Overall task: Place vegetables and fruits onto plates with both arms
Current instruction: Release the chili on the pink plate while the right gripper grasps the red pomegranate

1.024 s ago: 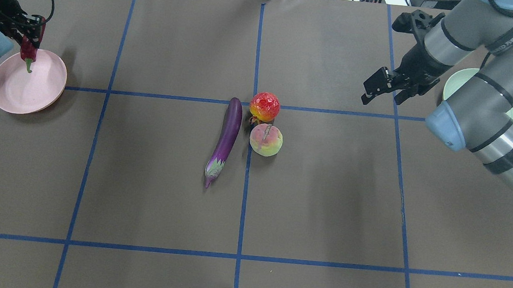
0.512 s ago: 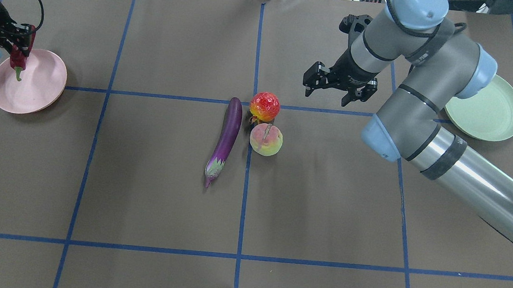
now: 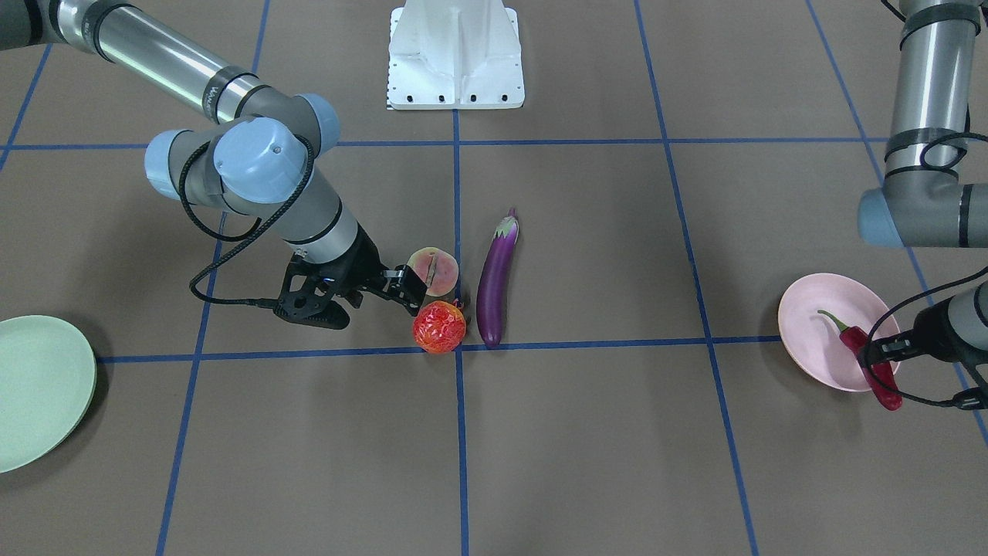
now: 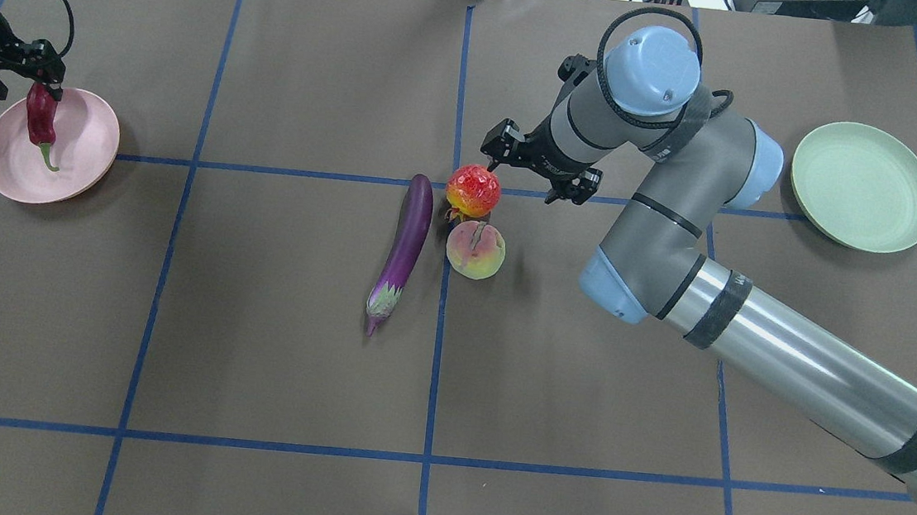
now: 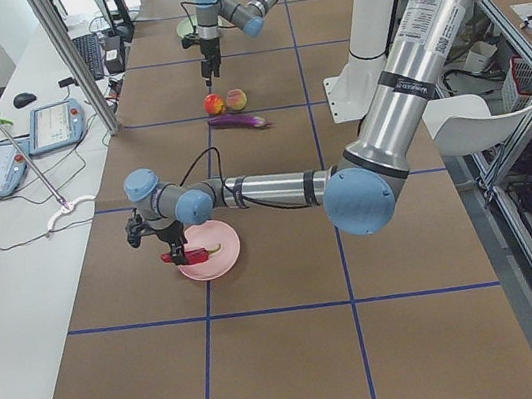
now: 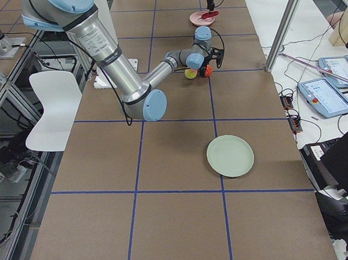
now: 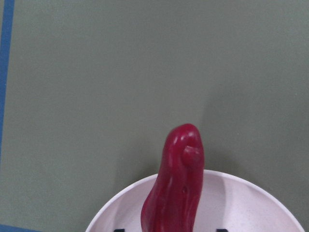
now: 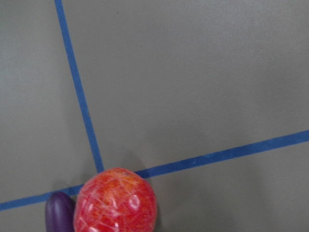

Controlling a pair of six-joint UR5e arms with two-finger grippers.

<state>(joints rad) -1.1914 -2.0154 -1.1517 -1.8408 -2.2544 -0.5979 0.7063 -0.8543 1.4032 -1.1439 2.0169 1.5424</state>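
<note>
The red chili pepper [image 4: 41, 115] lies tilted on the pale pink plate [image 4: 78, 149] at the far left, its tip over the rim [image 3: 888, 394]. My left gripper [image 4: 26, 79] is right over it. In the left wrist view the chili [image 7: 174, 193] stands clear of both fingertips, so the gripper looks open. My right gripper [image 4: 537, 169] is open and empty, low beside the orange-red fruit [image 4: 473, 191], which shows at the bottom left of the right wrist view [image 8: 116, 200]. The peach-like fruit [image 4: 476, 251] and the purple eggplant [image 4: 406, 245] lie next to it. The mint green plate [image 4: 863, 187] is at the far right.
The robot's white base [image 3: 455, 54] stands at the table's near middle edge. Blue tape lines [image 4: 460, 83] divide the brown table. The right arm's forearm [image 4: 788, 378] crosses the right half of the table. Tablets [image 5: 52, 127] lie on a side bench.
My right arm swung left from the green plate to the orange-red fruit. My left gripper opened and released the hanging chili onto the pink plate.
</note>
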